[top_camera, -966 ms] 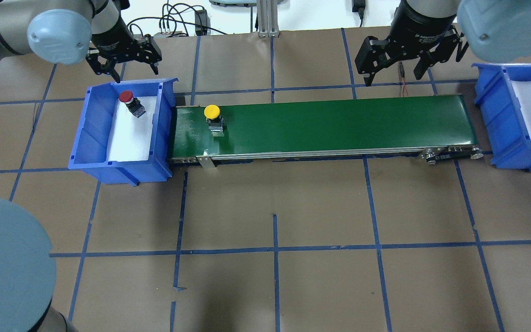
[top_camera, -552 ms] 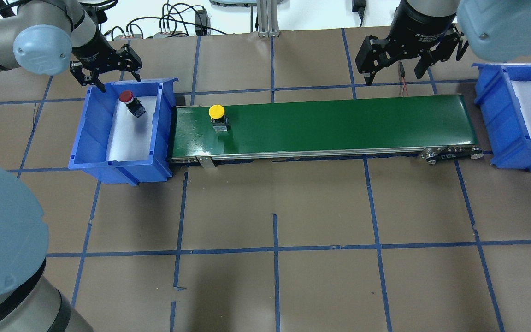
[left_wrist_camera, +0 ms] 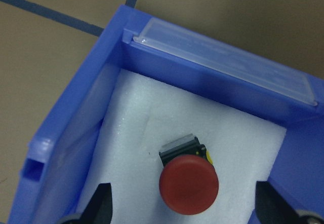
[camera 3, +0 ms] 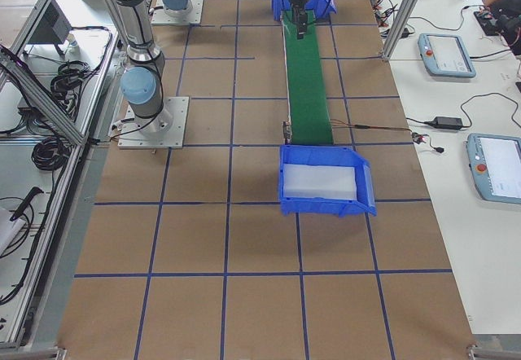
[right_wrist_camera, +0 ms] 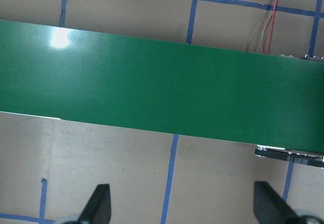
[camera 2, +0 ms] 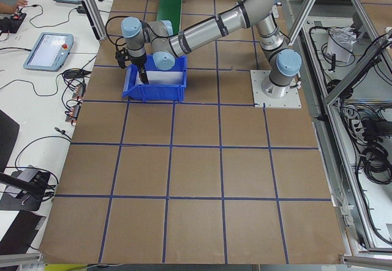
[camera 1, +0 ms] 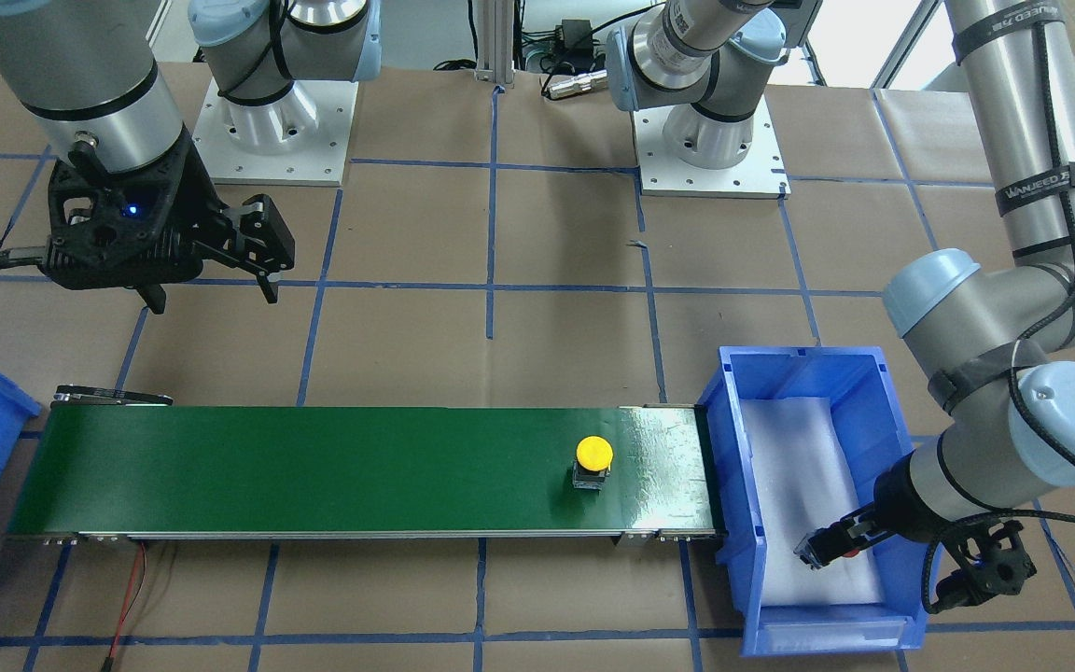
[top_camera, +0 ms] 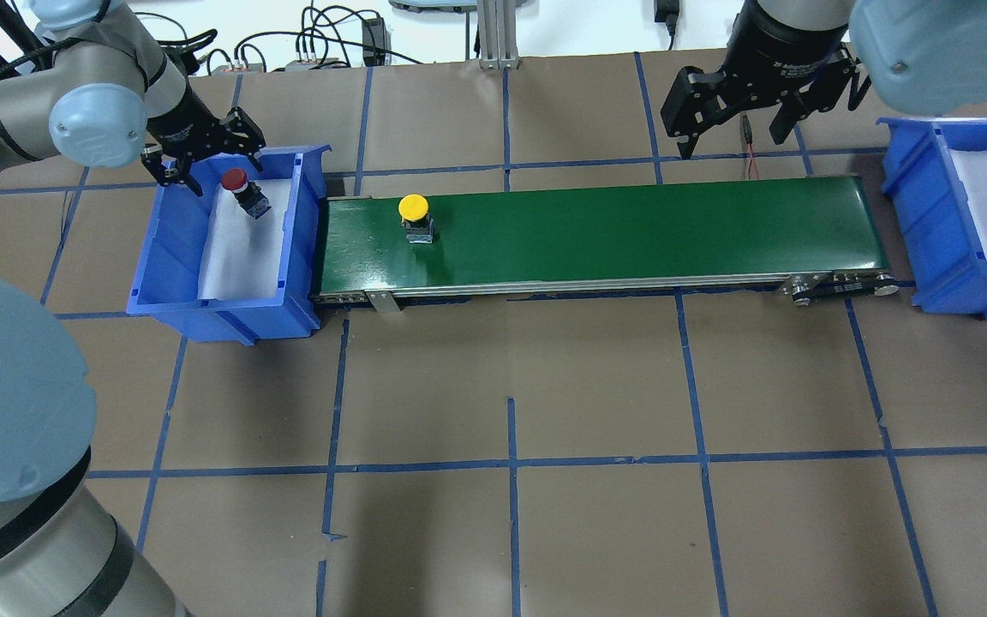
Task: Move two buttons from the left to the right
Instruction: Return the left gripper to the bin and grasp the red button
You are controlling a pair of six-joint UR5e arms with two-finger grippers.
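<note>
Directly beneath my left end effector (top_camera: pixel 209 163), the red button (left_wrist_camera: pixel 188 183) stands upright on the white foam liner (left_wrist_camera: pixel 152 117), at the far end of the left blue bin (top_camera: pixel 166 248). Its cap points up and its black body is beneath it.

From my left wrist camera the button sits between my two fingers (left_wrist_camera: pixel 101 206), which are spread wide and hold nothing. Its long axis runs straight up and down. I judge that a straight descent should bring one finger down on each side of the cap.

My left arm is by far the nearer of the two for this pick. My right end effector (top_camera: pixel 732 128) hangs spread and unloaded above the brown surface (top_camera: pixel 511 386), beyond the belt's far edge and toward its right end.

The yellow button (top_camera: pixel 414 208) stands upright on the belt near its left end, just past the bin wall and well apart from my right end effector. Neither button has reached the right blue bin (top_camera: pixel 913 188).
</note>
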